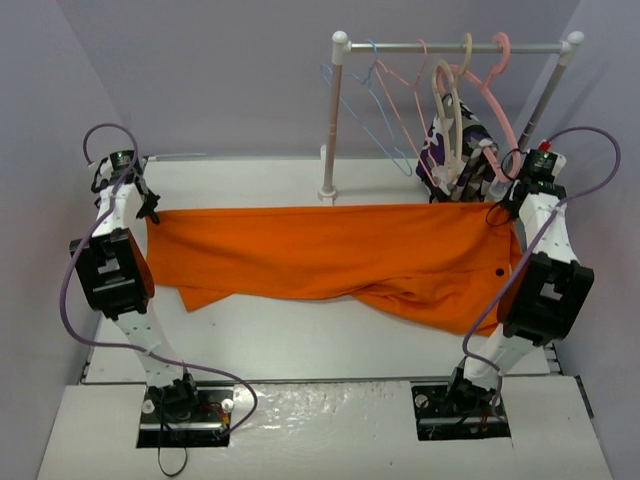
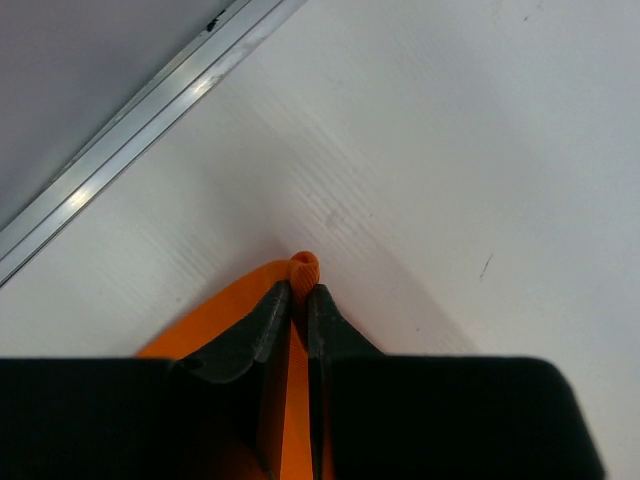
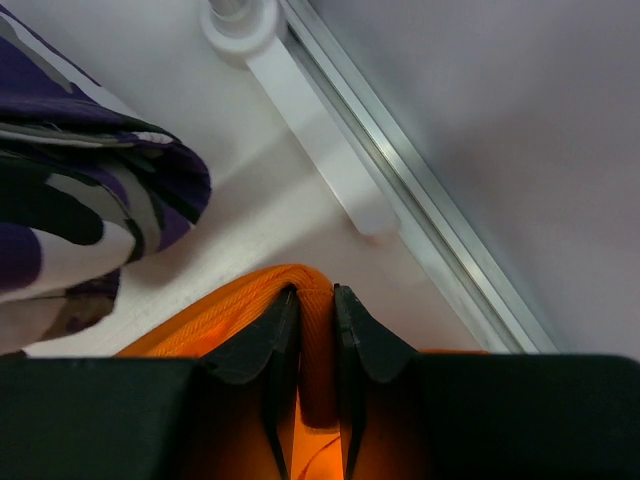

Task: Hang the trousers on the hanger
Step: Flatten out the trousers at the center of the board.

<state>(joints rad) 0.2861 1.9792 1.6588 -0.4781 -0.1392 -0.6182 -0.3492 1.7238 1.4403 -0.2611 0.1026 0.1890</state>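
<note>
Left claw (image 2: 298, 290) and right claw (image 3: 315, 295) each tight on plain bright-orange trousers (image 1: 330, 250), stretched wide between.

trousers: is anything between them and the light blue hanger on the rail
Nothing sits directly between. The trousers are stretched between the left gripper and right gripper. The hanger hangs beyond their far edge, with the rail's white post close on its left and a pink hanger crowding its right.

White table (image 1: 300, 335), clothes rail (image 1: 530, 46), pink hangers (image 1: 502, 45), beige hanger (image 1: 457, 120), purple patterned garment (image 3: 70, 190)
</note>
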